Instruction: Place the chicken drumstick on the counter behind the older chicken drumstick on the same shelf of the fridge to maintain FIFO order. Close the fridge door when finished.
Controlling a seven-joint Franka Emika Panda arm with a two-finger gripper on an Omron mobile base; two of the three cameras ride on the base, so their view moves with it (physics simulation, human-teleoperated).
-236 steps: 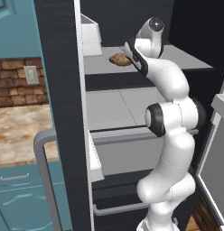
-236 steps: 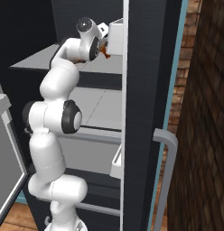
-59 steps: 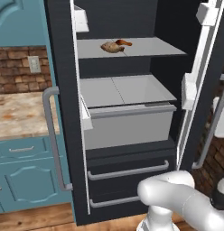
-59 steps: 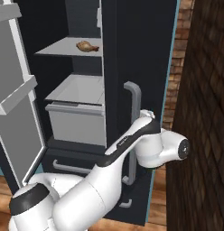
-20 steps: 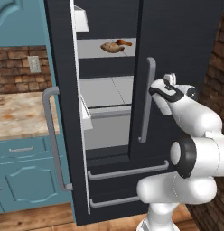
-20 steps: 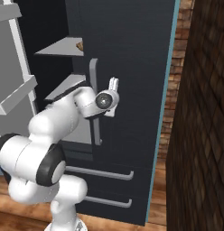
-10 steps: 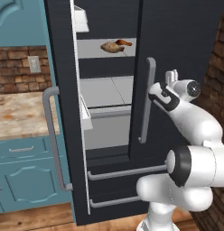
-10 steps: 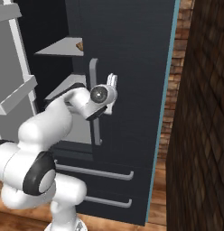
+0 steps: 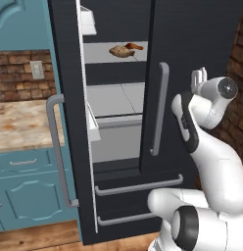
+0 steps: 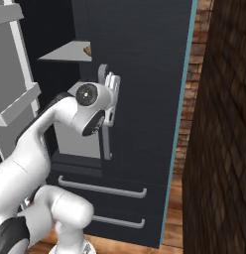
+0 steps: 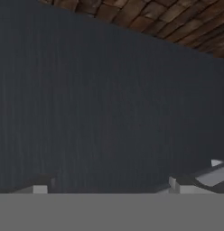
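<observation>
Charcoal fridge door [image 9: 192, 83] stands nearly shut, a rigid, heavy hinged panel, best pushed flat on its outer face beyond the grey bar handle [image 9: 160, 108]. The hand [image 9: 198, 78], fingers spread and empty, is held in front of that face. Beyond, on the shelf [image 9: 101, 55], the chicken drumstick [image 9: 133, 46] lies behind the older chicken drumstick [image 9: 118, 51]. Half a second ago the hand sat lower, nearer the handle.
</observation>
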